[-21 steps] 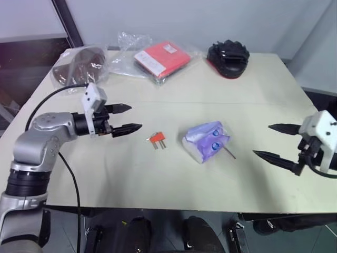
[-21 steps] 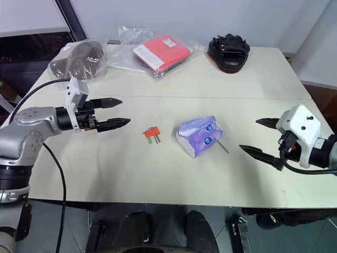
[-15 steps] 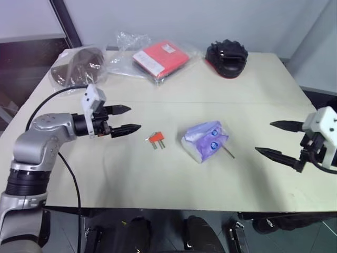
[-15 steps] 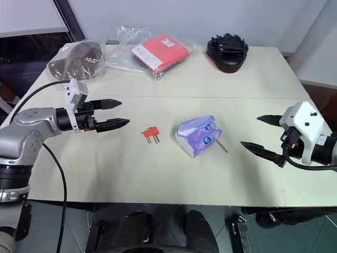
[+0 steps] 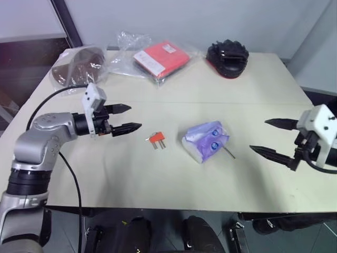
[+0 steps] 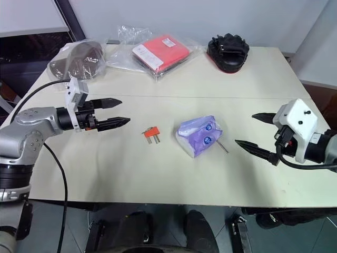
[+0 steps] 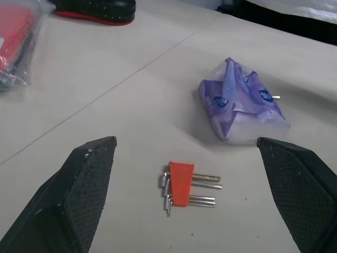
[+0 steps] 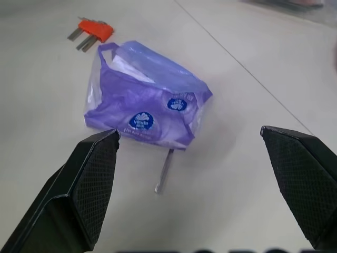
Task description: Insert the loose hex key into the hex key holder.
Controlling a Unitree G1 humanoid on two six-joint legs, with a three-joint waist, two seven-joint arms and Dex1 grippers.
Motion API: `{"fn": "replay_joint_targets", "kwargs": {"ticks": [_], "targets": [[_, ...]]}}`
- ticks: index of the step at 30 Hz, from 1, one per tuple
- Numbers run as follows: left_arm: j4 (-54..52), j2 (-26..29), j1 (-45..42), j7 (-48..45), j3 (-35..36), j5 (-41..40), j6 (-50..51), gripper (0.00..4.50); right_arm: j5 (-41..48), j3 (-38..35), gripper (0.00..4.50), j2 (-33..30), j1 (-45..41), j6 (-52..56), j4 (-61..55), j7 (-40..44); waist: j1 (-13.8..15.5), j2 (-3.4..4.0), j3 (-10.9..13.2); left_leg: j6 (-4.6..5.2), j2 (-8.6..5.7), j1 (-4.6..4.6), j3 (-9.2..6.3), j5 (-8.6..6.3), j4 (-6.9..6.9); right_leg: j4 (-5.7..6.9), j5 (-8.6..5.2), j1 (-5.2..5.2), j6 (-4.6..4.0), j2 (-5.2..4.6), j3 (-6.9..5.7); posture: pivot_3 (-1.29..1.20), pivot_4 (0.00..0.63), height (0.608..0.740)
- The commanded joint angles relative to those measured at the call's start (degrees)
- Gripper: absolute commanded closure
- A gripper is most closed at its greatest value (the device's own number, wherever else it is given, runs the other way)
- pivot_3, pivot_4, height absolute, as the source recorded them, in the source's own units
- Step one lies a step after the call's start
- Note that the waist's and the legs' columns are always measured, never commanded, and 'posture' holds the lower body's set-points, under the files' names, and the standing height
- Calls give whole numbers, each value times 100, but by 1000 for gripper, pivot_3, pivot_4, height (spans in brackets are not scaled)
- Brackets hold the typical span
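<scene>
Plainly, the hardest part is the loose hex key (image 8: 164,171): a thin grey metal rod lying flat on the smooth pale tabletop (image 5: 158,174), one end tucked against the edge of a crumpled purple tissue packet (image 5: 206,141). It is far thinner than a finger of either gripper, so a pinch from above could skid it away, roll it, or push it further under the soft plastic. The packet may also get caught in the grip along with the rod.

The right gripper (image 5: 272,138) hangs over the tabletop near the rod, jaws spread wide and empty. The left gripper (image 5: 122,118) hovers just beside the hex key holder (image 7: 181,190), jaws likewise spread and holding nothing.

That holder is a small red-orange plastic block with short shiny keys sticking out like prongs. It is light and lies loose between the left gripper and the packet, so it would likely slide or turn if pressed at an angle. Its slots look narrow, so a tilted rod could jam or miss.

The fingers (image 8: 90,174) are black, tapered and finely textured.
</scene>
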Motion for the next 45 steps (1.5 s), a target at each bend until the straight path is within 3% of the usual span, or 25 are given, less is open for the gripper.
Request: {"fn": "replay_joint_targets", "kwargs": {"ticks": [1,7,10,15,21,30,39,42,45], "targets": [[-118,8,-81,30,103,36,-99,29,102,-29,0,13,-134,59,-205,-101,1,0,0,0,0,0,0,0,0,0,0,0,0,0,0,0,150,740],[-188,-15,22,79,113,7,-70,29,303,370,0,234,-374,244,-527,-441,-1,-1,0,0,2,0,-1,0,0,0,0,-1,0,1,0,0,150,740],[-224,-72,61,149,112,7,-61,29,240,1050,0,698,-444,280,-838,-941,-4,-3,1,0,2,0,-1,0,0,0,0,-1,0,1,-1,0,150,740],[-354,-157,159,303,75,44,-72,29,-291,2153,0,1649,-619,137,-825,-1840,-34,-3,1,0,2,-7,-1,0,0,4,0,-10,0,1,0,0,150,740],[-471,-108,252,384,95,33,-25,29,-1035,3019,0,2261,-556,-205,-497,-2343,-77,-3,1,-1,1,-13,-1,0,2,4,0,-16,0,-1,0,0,150,740],[-595,-39,340,454,135,-1,38,29,-1586,3761,0,2687,-470,-520,-20,-2379,-106,-3,1,-1,2,-14,-2,0,1,9,0,-22,0,2,0,0,150,740],[-736,15,469,568,173,10,68,29,-3095,4659,0,2630,-456,-1483,1113,-2601,-106,-9,-3,-1,2,-12,1,0,2,8,0,-21,0,0,1,0,150,740],[-785,38,518,599,189,-5,87,0,-3229,4598,858,2682,-399,-1705,1220,-2636,-107,-13,-5,-1,2,-3,0,0,2,9,0,-11,-1,1,0,0,150,740],[-813,46,559,619,200,-4,88,0,-3352,4511,2310,2694,-370,-1865,1212,-2673,-97,-13,-5,-1,2,0,1,0,3,9,0,-7,-1,0,0,0,150,740]]}}
